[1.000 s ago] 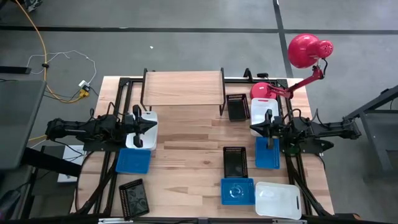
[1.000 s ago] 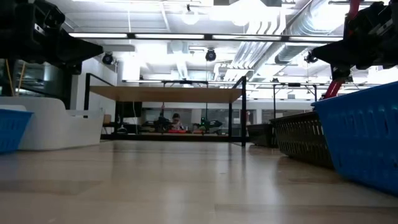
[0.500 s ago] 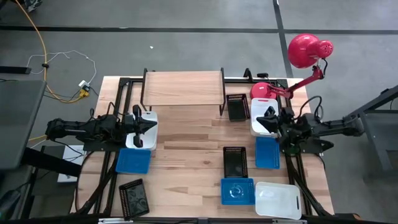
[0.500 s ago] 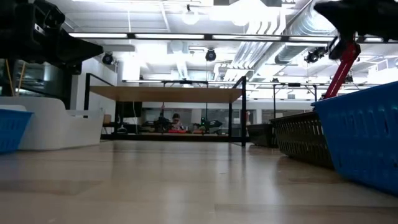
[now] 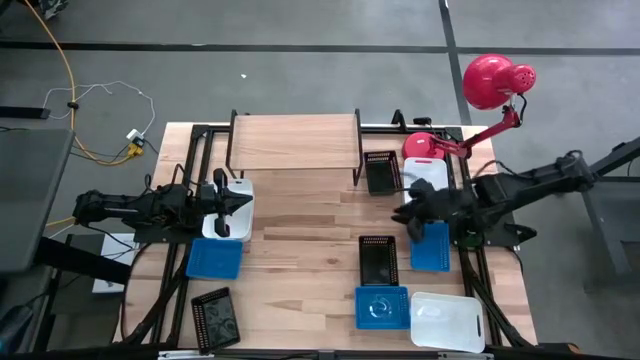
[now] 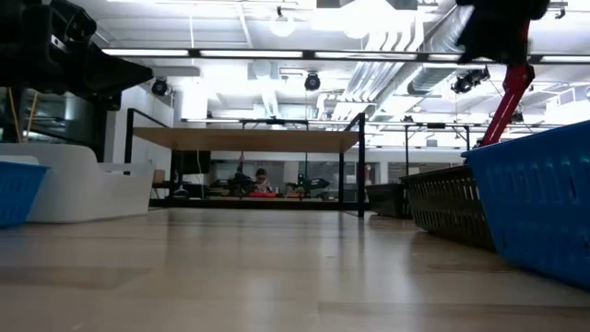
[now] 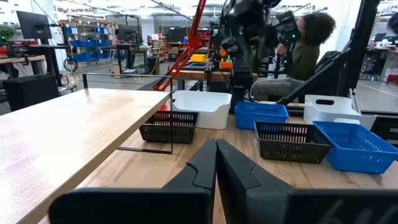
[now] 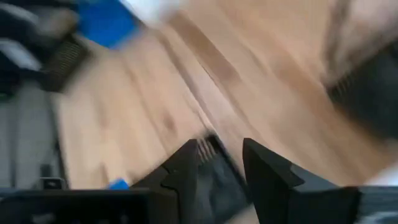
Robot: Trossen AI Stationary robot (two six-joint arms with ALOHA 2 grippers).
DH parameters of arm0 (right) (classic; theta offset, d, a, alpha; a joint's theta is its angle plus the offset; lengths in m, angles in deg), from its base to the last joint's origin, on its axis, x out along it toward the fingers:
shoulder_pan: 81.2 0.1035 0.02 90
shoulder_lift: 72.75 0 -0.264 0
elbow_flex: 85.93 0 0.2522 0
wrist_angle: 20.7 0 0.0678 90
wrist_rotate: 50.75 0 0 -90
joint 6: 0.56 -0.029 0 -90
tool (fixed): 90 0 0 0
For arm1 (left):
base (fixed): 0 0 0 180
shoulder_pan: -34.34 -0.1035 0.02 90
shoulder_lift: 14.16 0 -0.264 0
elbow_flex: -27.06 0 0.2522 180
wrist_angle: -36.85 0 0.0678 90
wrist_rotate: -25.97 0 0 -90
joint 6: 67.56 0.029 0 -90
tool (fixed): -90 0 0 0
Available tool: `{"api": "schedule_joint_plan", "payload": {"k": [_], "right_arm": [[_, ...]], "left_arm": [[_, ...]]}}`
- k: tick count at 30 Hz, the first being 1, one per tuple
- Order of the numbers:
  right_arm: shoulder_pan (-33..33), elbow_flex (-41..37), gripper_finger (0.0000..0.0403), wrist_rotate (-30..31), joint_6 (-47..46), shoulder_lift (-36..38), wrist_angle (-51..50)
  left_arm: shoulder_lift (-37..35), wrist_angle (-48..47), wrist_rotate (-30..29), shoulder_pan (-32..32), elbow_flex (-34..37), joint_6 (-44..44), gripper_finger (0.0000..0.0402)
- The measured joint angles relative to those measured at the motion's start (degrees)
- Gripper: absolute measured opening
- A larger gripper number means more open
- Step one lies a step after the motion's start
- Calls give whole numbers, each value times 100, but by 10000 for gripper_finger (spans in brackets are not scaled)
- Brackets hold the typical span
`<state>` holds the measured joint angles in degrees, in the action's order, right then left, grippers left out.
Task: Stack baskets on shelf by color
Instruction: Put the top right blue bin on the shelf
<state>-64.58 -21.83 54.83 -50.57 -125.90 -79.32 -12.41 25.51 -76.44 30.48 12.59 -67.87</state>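
Note:
The shelf (image 5: 295,142) stands at the table's far side with its wood top bare. Baskets lie singly on the tabletop: a black one (image 5: 381,170) and a white one (image 5: 424,172) beside the shelf, blue (image 5: 432,246), black (image 5: 377,260), blue (image 5: 382,307) and white (image 5: 447,320) on the right, white (image 5: 238,190), blue (image 5: 214,258) and black (image 5: 215,317) on the left. My right gripper (image 8: 221,158) hovers open above the wood between the right-hand baskets, slanting down, with nothing between its fingers. My left gripper (image 7: 216,155) is shut and level over the left white basket.
A red lamp (image 5: 497,82) reaches over the far right corner, its base (image 5: 423,146) on the table. Bare wood lies in the table's middle (image 5: 300,230). A person (image 7: 308,50) sits beyond the right arm.
My right gripper has risen and swung from over the right-hand white and blue baskets toward the table's middle. It has tipped from level to slanting down and has rolled. No basket has moved.

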Motion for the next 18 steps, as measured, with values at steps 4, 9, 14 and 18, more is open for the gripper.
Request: {"api": "schedule_joint_plan", "payload": {"k": [4,9,14,18], "right_arm": [[327,782,119,-110,-1964,-974,-1856],[813,1115,119,-253,-3841,-1919,-2859],[1209,996,119,-277,-5014,-2618,-2813],[1351,973,119,-380,-5551,-3112,-2775]], "left_arm": [[1,2,0,-1,-1,0,1],[1,2,0,-2,-2,-6,1],[1,0,0,-1,0,-2,1],[1,2,0,0,0,-3,1]]}}
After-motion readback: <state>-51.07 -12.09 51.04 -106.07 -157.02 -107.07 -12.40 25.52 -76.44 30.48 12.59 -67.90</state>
